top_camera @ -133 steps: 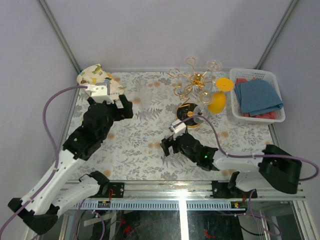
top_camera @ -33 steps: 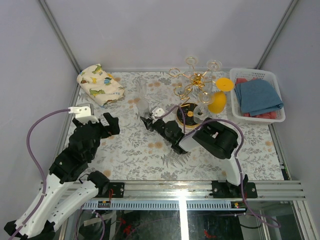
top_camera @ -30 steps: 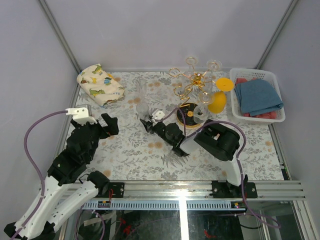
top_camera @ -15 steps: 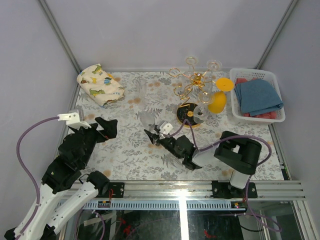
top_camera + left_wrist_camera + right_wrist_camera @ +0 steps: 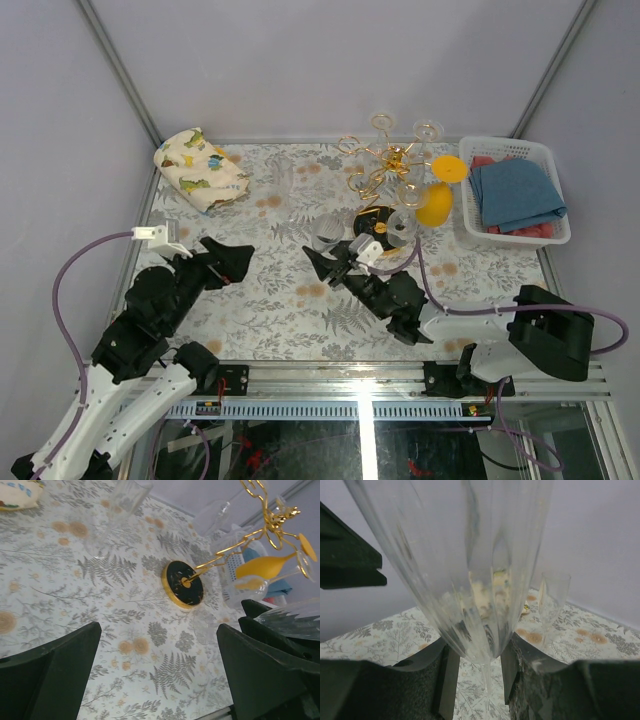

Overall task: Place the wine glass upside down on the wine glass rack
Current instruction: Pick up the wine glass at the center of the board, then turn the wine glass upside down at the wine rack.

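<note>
- Top external: the right gripper (image 5: 325,262) is clamped on a clear wine glass (image 5: 326,236), held above the table (image 5: 260,310) near its middle, just on the near side of the wine glass rack (image 5: 392,160).
- The rack stands toward the far edge, right of middle, with a yellow glass (image 5: 436,203) hanging bowl-down from it.
- The left gripper (image 5: 238,265) hovers over the table's left half, jaws wide apart and empty.
- Left wrist: the spread fingers (image 5: 60,675) frame the rack's black, gold-rimmed base (image 5: 183,583). The held glass shows at the right edge.
- Right wrist: the ribbed bowl fills the frame, its narrow end pinched between the two fingers. A second clear glass (image 5: 554,597) stands on the table beyond.
</note>
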### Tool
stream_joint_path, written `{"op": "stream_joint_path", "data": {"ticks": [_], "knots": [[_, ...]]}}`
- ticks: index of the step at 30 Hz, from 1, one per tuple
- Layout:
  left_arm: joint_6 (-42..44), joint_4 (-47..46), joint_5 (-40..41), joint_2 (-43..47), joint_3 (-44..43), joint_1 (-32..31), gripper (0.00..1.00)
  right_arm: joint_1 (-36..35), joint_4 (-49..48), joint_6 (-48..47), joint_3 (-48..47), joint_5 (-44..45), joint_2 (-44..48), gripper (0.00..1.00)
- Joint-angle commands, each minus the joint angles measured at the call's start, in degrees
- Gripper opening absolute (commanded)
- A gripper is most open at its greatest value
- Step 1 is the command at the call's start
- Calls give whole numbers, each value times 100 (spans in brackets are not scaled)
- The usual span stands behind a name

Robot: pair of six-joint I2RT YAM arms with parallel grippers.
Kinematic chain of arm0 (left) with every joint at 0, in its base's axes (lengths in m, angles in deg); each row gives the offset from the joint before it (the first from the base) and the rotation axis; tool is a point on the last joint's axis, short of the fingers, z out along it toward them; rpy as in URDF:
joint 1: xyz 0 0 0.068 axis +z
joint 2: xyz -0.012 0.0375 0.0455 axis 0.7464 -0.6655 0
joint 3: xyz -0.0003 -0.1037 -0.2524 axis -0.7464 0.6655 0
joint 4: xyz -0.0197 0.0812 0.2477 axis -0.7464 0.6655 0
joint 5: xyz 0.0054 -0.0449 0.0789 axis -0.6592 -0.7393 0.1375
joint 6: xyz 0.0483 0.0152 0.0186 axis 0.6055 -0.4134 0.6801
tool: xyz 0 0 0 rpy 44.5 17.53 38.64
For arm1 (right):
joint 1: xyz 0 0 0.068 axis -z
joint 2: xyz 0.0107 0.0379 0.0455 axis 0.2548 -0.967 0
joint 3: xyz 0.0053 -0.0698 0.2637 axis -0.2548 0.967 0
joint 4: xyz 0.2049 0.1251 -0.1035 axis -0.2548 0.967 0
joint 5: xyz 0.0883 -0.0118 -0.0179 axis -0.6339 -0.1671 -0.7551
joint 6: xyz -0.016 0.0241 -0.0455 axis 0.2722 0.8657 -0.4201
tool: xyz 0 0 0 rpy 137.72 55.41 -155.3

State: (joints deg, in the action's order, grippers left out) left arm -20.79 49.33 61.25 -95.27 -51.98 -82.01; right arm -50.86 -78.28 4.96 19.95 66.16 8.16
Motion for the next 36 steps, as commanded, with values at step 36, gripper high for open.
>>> {"op": "stream_joint_path", "data": {"ticks": [36], "knots": [[-1495, -3651, -2531, -1302, 1043, -1, 83, -48, -81, 167, -1065, 125, 813, 9]]}}
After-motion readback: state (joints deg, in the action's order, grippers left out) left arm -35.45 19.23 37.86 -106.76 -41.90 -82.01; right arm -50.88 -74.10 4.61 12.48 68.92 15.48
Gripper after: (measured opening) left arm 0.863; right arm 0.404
